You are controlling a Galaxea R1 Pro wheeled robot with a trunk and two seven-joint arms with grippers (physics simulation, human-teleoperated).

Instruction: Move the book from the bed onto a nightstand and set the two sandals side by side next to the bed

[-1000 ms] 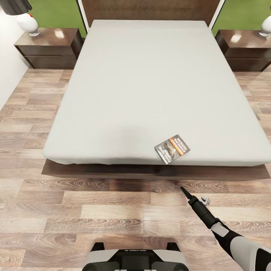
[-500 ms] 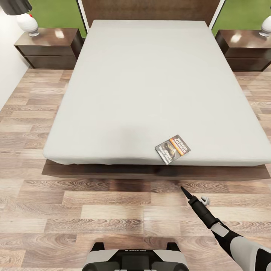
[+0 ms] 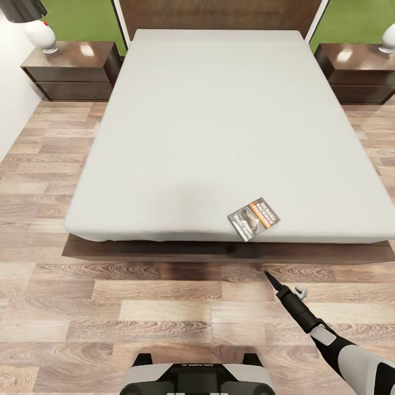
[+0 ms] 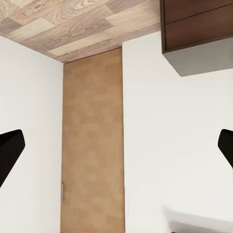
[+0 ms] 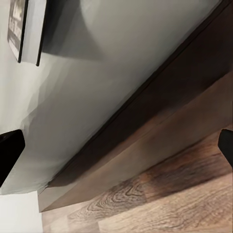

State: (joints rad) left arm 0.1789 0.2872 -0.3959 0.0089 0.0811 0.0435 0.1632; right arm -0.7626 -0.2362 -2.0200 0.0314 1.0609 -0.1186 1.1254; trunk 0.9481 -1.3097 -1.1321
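The book (image 3: 254, 219) lies flat on the pale grey bed (image 3: 219, 126), close to the mattress's near edge, right of the middle. My right gripper (image 3: 269, 277) hovers low over the floor just in front of the bed frame, a little short of the book. In the right wrist view its dark fingertips (image 5: 9, 155) stand wide apart, open and empty (image 5: 116, 150), and the book (image 5: 24, 29) shows on the mattress beyond. In the left wrist view my left gripper (image 4: 116, 150) is open and empty, facing a white wall. The sandals are out of view.
A dark nightstand (image 3: 71, 68) with a white lamp (image 3: 41, 35) stands left of the headboard. A second nightstand (image 3: 356, 71) stands to the right. Wood-plank floor (image 3: 109, 307) runs along the bed's foot and both sides. My base (image 3: 197, 378) is at the bottom edge. A wooden door (image 4: 92, 145) shows in the left wrist view.
The whole picture has shifted a few pixels to the right, so the camera moved slightly. The book and my right gripper keep their places relative to the bed.
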